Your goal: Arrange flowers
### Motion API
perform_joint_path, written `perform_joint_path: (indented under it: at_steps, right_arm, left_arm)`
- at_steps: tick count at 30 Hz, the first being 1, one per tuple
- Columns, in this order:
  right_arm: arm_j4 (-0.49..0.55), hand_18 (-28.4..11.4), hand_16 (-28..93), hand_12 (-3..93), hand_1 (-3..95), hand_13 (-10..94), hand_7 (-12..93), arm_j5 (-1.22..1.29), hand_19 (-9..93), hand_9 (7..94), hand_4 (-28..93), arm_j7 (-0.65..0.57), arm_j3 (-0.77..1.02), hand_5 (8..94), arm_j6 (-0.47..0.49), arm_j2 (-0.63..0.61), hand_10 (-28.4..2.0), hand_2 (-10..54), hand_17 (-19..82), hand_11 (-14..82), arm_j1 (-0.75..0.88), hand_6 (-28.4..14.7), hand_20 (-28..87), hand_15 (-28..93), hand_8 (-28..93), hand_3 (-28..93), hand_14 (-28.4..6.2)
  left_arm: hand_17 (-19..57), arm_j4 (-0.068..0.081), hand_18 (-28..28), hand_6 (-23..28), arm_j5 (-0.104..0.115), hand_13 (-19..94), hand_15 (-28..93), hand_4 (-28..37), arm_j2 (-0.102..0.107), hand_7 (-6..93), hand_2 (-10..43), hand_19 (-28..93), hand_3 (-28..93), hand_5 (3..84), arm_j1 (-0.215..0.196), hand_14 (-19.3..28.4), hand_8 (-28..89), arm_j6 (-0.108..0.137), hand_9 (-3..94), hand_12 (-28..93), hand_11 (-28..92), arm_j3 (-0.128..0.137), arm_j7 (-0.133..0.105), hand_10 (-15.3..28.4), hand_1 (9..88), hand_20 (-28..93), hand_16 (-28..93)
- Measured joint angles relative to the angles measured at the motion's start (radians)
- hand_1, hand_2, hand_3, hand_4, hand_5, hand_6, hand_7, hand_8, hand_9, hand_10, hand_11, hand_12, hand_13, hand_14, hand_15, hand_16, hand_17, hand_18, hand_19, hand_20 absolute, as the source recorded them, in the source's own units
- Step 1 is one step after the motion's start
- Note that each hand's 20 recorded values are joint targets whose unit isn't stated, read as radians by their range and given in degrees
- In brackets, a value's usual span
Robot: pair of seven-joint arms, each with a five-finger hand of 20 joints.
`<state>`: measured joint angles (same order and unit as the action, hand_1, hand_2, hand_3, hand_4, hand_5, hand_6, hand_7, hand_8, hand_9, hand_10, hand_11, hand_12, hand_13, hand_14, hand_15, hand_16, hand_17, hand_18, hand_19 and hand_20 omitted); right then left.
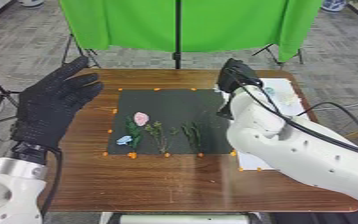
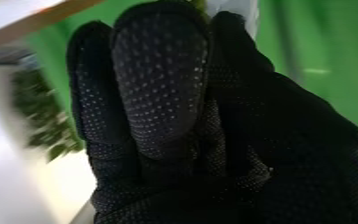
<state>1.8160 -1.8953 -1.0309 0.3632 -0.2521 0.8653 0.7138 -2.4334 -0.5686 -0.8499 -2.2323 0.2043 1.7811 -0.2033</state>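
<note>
One brown wooden table [image 1: 158, 185], your work surface. One dark mat [image 1: 165, 107], laid on it, holding your unarranged stock. One white sheet [image 1: 254, 162], beside the mat on your right, partly under the right arm. One left hand [image 1: 51, 97], raised over the table's left side, fingers loosely extended, grasping nothing. One right hand [image 1: 235, 72], above the far right of the table; you cannot tell whether it is open, closed or gripping. Two green sprigs, lying flat on the mat: a leafy one [image 1: 160, 137] and, to its right, a darker one [image 1: 191, 135]. One pink flower [image 1: 141, 119] and one blue flower [image 1: 124, 140], both at the mat's left part, the pink farther from you. Status: at least these four pieces await your placing; whether any is already arranged you cannot confirm, no vase being identifiable, so count the job unfinished.
</note>
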Motion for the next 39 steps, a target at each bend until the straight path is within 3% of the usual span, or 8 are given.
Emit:
perform_joint_path:
  at_steps: [7,13,18,27,39]
  right_arm:
    - [-0.072,-12.4,18,26.8,59.0,94,21,0.021,93,93.7,-28,0.069,-0.057,84.2,0.045,0.190,-7.0,-9.5,58,9.7,-0.045,2.4,-14,48,4,71,-2.0]
    - [-0.095,-12.7,19,27.4,58.6,94,22,0.049,93,93.7,-28,0.086,-0.149,83.7,0.056,0.276,-6.9,-9.5,57,9.9,-0.065,2.6,-11,48,4,71,-2.0]
    - [-0.125,-13.1,20,28.0,58.1,94,23,0.073,93,93.7,-28,0.091,-0.230,83.3,0.050,0.310,-6.6,-9.5,56,10.4,-0.095,3.1,-7,50,3,71,-1.5]
    - [-0.189,-13.6,21,26.7,57.3,94,21,0.110,93,93.7,-28,0.084,-0.325,82.7,0.020,0.349,-6.9,-9.5,55,15.4,-0.157,3.4,-3,50,2,69,-1.3]
    - [-0.206,-14.0,22,26.0,56.5,93,18,0.130,93,93.7,-28,0.064,-0.415,81.3,-0.013,0.376,-6.4,-9.5,54,14.6,-0.218,3.2,0,50,0,68,-1.5]
  left_arm:
    - [-10.3,0.000,24.5,9.9,0.002,24,52,-22.0,0.021,15.5,7.2,54,77,37.9,0.010,28.4,-10,0.000,34.0,12,30,0.000,-0.010,21.9,24.0,24,-9]
    - [-10.2,0.001,24.7,9.9,0.007,24,52,-22.0,0.042,15.6,7.2,54,77,37.9,0.010,28.4,-10,-0.004,34.0,12,30,0.003,-0.038,21.9,24.0,25,-9]
    - [-10.2,0.011,24.7,9.9,0.014,24,52,-22.0,0.063,15.6,7.2,54,77,37.8,0.022,28.4,-10,-0.013,34.1,12,30,-0.003,-0.057,21.9,24.0,25,-9]
    - [-10.1,0.034,24.8,10.0,0.022,24,52,-22.0,0.090,15.5,7.2,54,77,37.9,0.084,28.4,-10,-0.034,34.0,12,30,-0.036,-0.063,21.8,24.0,25,-9]
    - [-10.1,0.040,24.8,10.0,0.024,24,52,-22.0,0.105,15.5,7.2,54,77,37.8,0.100,28.4,-10,-0.053,34.0,12,30,-0.042,-0.066,21.8,24.0,25,-9]
